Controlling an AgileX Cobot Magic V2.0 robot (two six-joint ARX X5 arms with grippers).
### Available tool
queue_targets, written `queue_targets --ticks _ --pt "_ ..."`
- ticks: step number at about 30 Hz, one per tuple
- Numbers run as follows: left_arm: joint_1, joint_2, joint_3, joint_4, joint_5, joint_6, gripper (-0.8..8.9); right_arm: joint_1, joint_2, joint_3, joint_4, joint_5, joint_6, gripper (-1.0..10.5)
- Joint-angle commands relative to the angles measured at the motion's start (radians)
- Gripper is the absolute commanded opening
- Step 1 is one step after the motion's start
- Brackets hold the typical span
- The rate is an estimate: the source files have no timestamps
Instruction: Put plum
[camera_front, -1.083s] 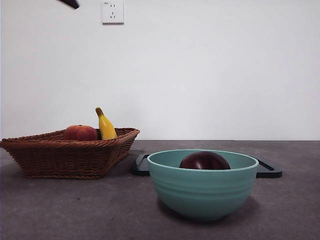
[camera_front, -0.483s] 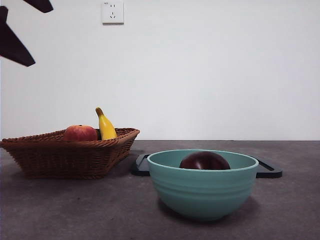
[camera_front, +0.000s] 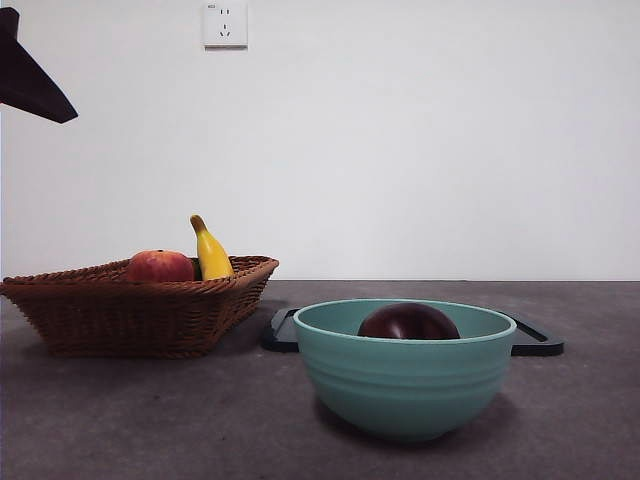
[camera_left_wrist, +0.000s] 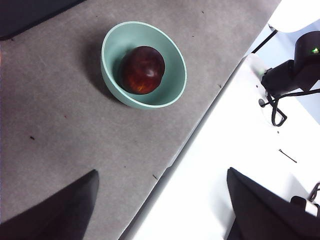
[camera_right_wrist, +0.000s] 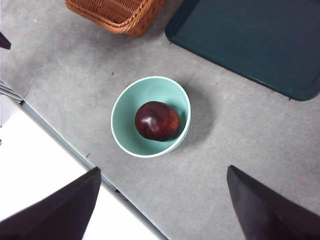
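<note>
1. You see the plum (camera_front: 409, 322) inside the teal bowl (camera_front: 405, 385), lower centre of the front view.
2. The wicker basket (camera_front: 130, 315) at left holds a red apple (camera_front: 160, 266) and a banana (camera_front: 210, 252); a dark tray (camera_front: 535, 340) lies behind the bowl.
3. Your left gripper (camera_left_wrist: 162, 205) and right gripper (camera_right_wrist: 162, 202) hang high, both spread wide and empty.

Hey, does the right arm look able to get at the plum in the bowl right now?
Probably yes. The plum lies alone in the open bowl, uncovered. The right gripper is open, above and apart from it, with nothing between. The basket and tray sit off to the side.
</note>
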Motion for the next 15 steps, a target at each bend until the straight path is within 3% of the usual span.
queue_targets --ticks 1,8,15 --pt "-0.005 0.005 0.009 0.010 0.006 0.000 4.05 0.009 0.024 0.018 0.005 -0.004 0.022 4.0" --pt "-0.005 0.005 0.009 0.011 0.006 0.001 4.05 0.069 0.129 0.008 0.042 -0.003 0.037 4.0" --pt "-0.005 0.005 0.009 0.010 0.006 0.001 4.05 0.138 0.247 -0.082 0.235 0.042 0.108 4.0"
